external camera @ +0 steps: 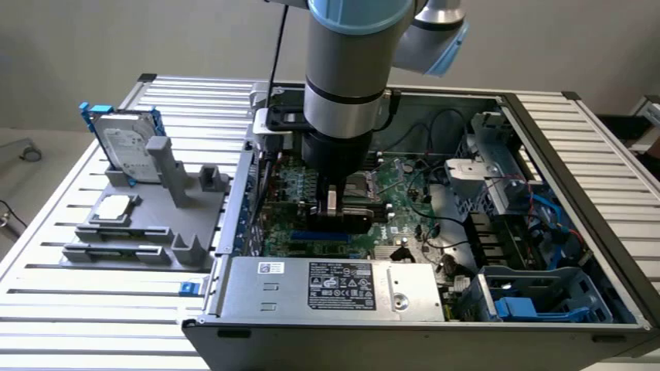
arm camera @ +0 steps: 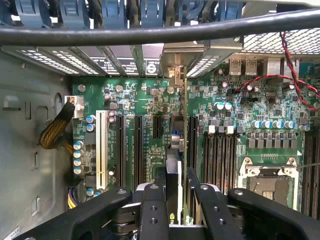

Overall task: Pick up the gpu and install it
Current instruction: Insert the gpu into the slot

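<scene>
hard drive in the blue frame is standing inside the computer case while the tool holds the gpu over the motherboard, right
No: the exterior view shows the hard drive in the blue frame standing on the grey rack outside the computer case. The tool does hold the gpu over the motherboard.

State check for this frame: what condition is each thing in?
gpu: edge-on, gripped above the motherboard slots; seating cannot be told.
pincer: shut on the gpu.
computer case: open, side panel off.
hard drive: upright in the grey holder outside the case.
</scene>
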`<state>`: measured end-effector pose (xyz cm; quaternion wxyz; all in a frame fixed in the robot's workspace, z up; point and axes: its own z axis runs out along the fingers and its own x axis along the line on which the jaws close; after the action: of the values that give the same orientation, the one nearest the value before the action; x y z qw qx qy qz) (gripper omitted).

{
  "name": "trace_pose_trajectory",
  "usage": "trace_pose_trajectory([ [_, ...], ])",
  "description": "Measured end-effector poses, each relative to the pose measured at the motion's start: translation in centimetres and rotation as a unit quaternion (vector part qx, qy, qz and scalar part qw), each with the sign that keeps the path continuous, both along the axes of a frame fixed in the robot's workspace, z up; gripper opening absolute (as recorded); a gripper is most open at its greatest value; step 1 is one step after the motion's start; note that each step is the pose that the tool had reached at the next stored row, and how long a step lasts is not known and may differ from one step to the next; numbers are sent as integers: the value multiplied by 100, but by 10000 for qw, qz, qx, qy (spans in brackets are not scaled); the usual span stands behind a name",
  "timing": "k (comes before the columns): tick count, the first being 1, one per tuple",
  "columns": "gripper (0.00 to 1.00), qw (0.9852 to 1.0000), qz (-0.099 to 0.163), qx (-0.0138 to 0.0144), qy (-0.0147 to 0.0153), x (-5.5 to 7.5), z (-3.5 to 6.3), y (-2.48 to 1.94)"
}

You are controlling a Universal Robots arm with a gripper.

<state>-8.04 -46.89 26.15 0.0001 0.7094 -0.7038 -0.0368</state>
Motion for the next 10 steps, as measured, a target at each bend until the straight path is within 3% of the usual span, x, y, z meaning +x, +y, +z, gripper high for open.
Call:
trace_pose_trajectory([
  [10,27,10000,4,-1,1,-8,-22,0],
])
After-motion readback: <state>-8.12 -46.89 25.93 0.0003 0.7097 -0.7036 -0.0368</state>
